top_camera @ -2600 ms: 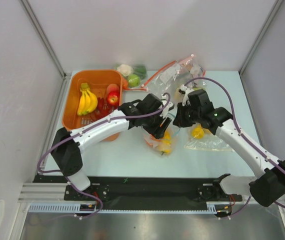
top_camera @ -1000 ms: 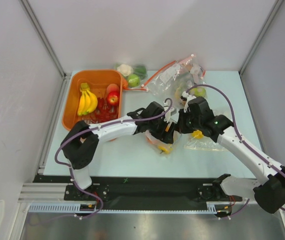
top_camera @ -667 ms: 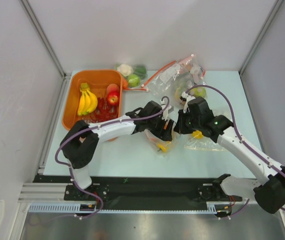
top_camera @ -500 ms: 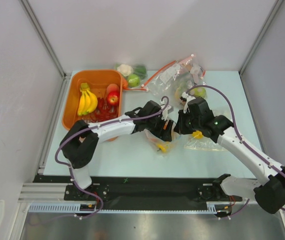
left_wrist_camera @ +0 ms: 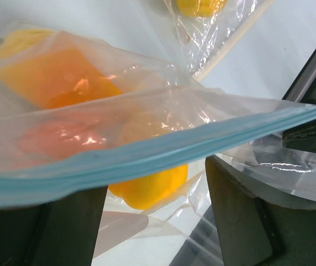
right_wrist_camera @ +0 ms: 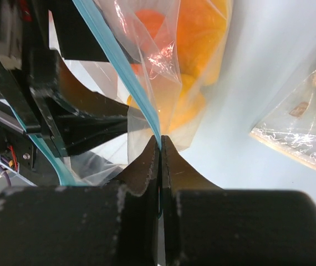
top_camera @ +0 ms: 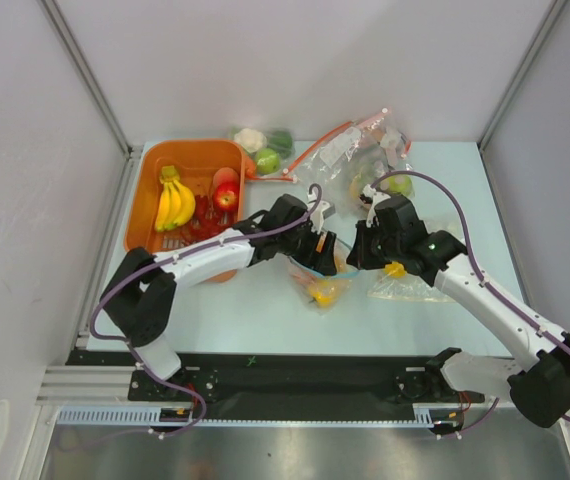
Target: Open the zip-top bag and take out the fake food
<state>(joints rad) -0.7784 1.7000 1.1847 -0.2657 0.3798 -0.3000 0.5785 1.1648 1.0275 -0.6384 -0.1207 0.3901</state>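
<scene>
The zip-top bag (top_camera: 321,287) lies at mid-table with its mouth raised between the two grippers. Its teal zip strip (left_wrist_camera: 147,152) crosses the left wrist view. Inside it is fake food, a yellow fruit (left_wrist_camera: 149,189) and an orange piece (left_wrist_camera: 52,75). My right gripper (right_wrist_camera: 159,143) is shut on one teal lip (right_wrist_camera: 126,77) and sits right of the bag (top_camera: 355,250). My left gripper (top_camera: 320,250) is open at the bag's mouth, its fingers (left_wrist_camera: 72,227) spread wide behind the strip and holding nothing (left_wrist_camera: 155,183).
An orange basket (top_camera: 141,225) at the left holds a banana bunch (top_camera: 173,202) and a red apple (top_camera: 225,197). Other clear bags lie at the back (top_camera: 350,150) and to the right (top_camera: 410,285), the latter holding a yellow fruit. A bag of vegetables (top_camera: 263,145) lies behind the basket.
My left gripper has come down a little at the bag's mouth. The bag's mouth now stands lifted between the grippers. The right gripper has stayed shut in place.
</scene>
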